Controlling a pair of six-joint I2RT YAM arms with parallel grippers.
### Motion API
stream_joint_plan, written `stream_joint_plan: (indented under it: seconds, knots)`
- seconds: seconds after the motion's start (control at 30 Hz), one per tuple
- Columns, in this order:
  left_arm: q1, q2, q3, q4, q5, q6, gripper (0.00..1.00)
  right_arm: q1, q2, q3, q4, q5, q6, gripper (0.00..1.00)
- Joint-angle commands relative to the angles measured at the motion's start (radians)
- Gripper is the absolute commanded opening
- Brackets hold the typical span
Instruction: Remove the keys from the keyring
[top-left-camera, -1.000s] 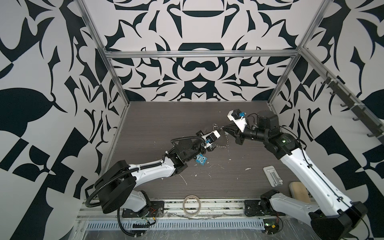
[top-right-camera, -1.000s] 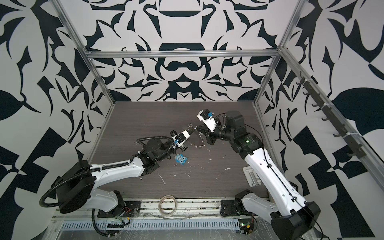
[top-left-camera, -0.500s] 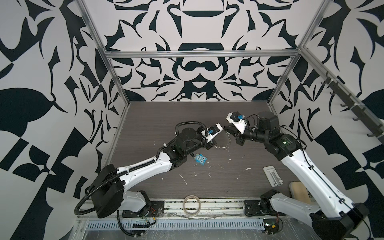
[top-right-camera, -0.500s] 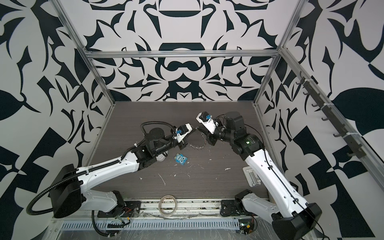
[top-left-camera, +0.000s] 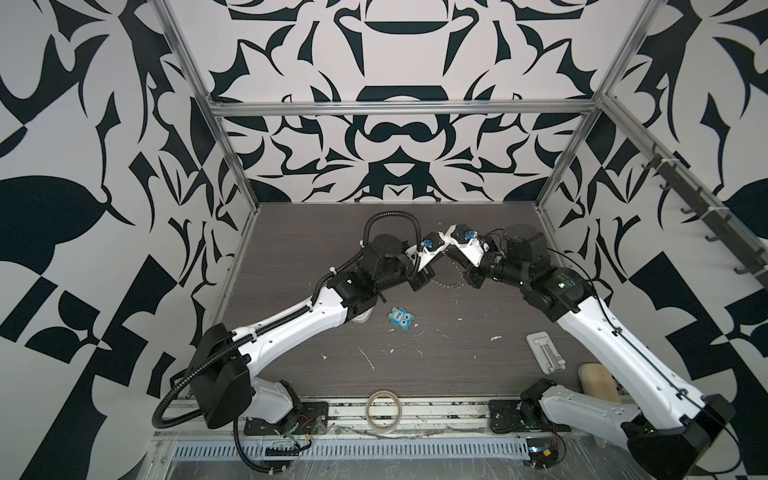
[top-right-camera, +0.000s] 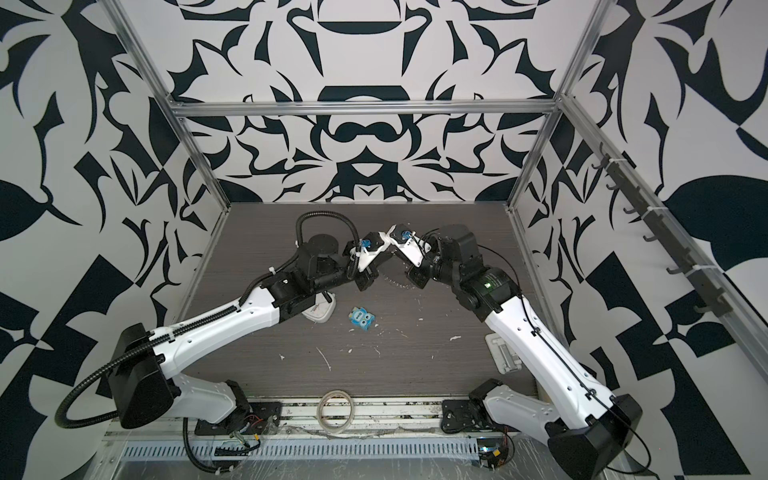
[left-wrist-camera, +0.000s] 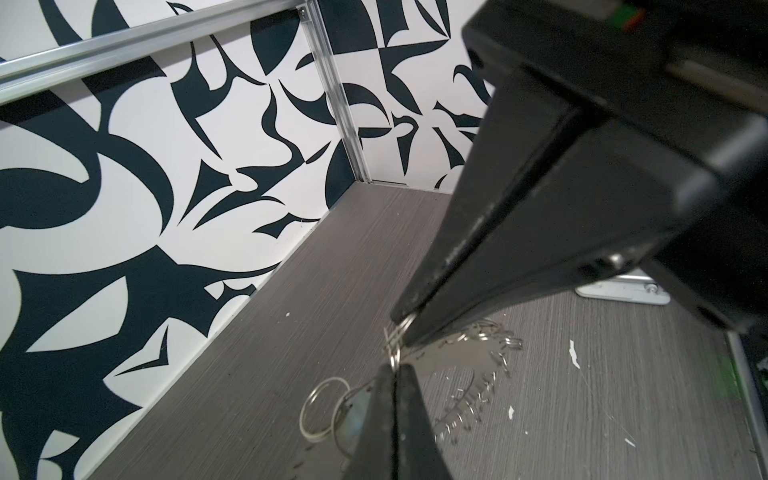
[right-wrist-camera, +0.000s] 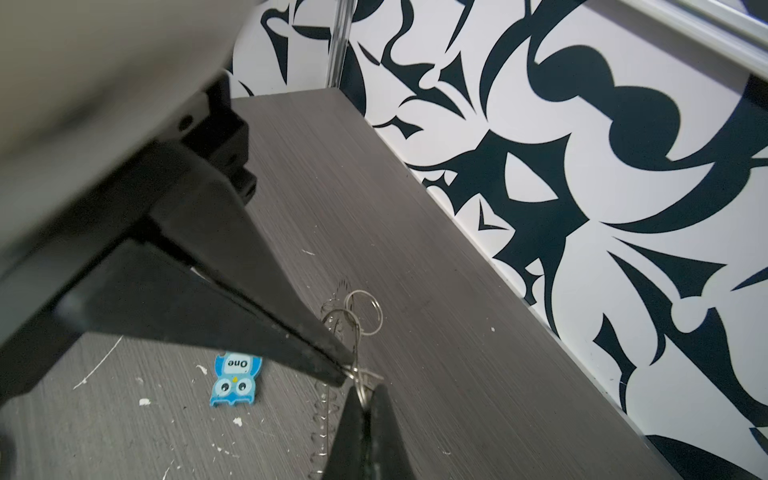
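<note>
The keyring (top-left-camera: 446, 286) (top-right-camera: 395, 281), a flat silver disc fringed with small wire rings, hangs well above the table between both grippers. In the left wrist view my left gripper (left-wrist-camera: 395, 368) is shut on one small ring, with my right gripper (left-wrist-camera: 409, 326) just beyond it and the disc (left-wrist-camera: 457, 353) behind. In the right wrist view my right gripper (right-wrist-camera: 365, 388) is shut on a wire ring, touching the left fingertips (right-wrist-camera: 338, 374). Two larger rings (left-wrist-camera: 324, 407) dangle beside the left fingers. A white oblong plastic piece lies under the left forearm.
A blue owl-faced toy (top-left-camera: 401, 319) (right-wrist-camera: 235, 378) lies on the table in front of the grippers. A tape roll (top-left-camera: 384, 409) sits on the front rail. A white flat bracket (top-left-camera: 545, 351) and a beige block (top-left-camera: 596, 378) lie at the front right. White crumbs dot the table.
The left arm has swung its elbow toward the back and turned its wrist, while its gripper stayed at the keyring. The right gripper has edged slightly left. Both stay shut.
</note>
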Motion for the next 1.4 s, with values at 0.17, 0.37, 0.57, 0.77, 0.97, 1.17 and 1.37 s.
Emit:
stream_joint_plan:
  seconds: [0.17,0.37,0.57,0.77,0.97,1.17,1.37]
  knots:
    - [0.014,-0.008,0.055,0.09,0.031,-0.072,0.0,0.059,0.014,-0.006,-0.015,-0.069,-0.016,0.0]
    - [0.03,-0.042,-0.02,0.168,0.023,-0.064,0.12,-0.024,0.024,0.038,0.003,-0.153,0.026,0.0]
    - [0.031,-0.088,-0.105,0.24,0.033,-0.042,0.28,-0.04,0.032,0.055,-0.011,-0.157,0.026,0.0]
    - [0.028,-0.141,-0.208,0.334,0.005,-0.011,0.32,-0.05,0.03,0.063,-0.014,-0.163,0.034,0.0]
    - [-0.026,-0.166,-0.352,0.546,-0.033,0.127,0.31,-0.055,0.023,0.068,0.006,-0.159,0.085,0.0]
    - [-0.048,-0.06,-0.45,0.844,-0.031,0.171,0.29,-0.072,0.003,0.049,0.072,-0.156,0.171,0.0]
    - [-0.051,0.032,-0.47,1.059,-0.089,0.151,0.29,-0.086,-0.008,0.046,0.1,-0.163,0.21,0.0]
